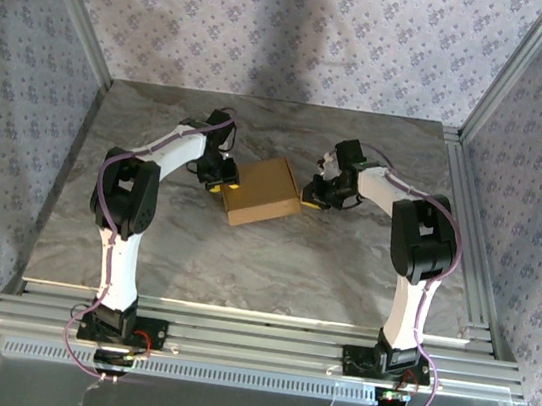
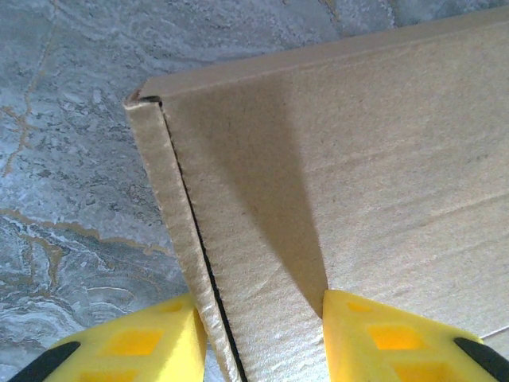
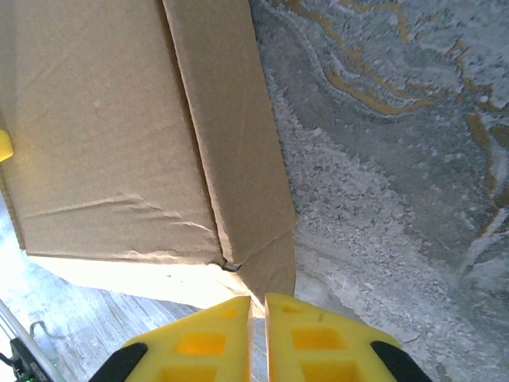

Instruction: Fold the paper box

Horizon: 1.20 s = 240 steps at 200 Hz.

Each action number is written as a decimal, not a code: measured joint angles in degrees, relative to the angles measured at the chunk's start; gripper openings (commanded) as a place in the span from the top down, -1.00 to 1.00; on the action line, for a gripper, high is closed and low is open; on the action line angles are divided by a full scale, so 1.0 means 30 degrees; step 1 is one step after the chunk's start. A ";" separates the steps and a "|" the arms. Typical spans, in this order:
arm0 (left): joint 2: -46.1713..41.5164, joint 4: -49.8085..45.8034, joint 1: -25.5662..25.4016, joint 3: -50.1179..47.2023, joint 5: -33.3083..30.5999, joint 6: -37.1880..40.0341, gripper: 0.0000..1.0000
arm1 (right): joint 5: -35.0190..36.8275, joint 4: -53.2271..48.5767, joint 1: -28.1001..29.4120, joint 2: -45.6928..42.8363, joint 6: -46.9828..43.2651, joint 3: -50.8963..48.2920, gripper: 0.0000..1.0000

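Observation:
The paper box [image 1: 262, 192] lies closed on the grey marbled table [image 1: 241, 270], a flat tan carton turned slightly askew. My left gripper [image 1: 219, 184] is at its left edge. In the left wrist view the box [image 2: 358, 159] has that edge between the yellow fingers [image 2: 135, 342]: one is by the side wall, the other touches the lid, so the left gripper [image 2: 261, 306] straddles the edge without gripping it yet. My right gripper [image 1: 308, 198] is at the box's right corner. In the right wrist view the right gripper [image 3: 258, 301] is shut, its tips just below the creased corner of the box [image 3: 103, 127], with nothing between them.
Aluminium rails run along the table's right side [image 1: 464, 230] and front [image 1: 252, 337]. Patterned walls enclose the back and both sides. Bare tabletop lies in front of the box and behind it.

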 measured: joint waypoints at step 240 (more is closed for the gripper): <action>0.0211 -0.0321 0.0015 0.0299 0.0080 0.0175 0.24 | -0.0459 0.1195 -0.0066 0.2346 0.5501 0.0707 0.98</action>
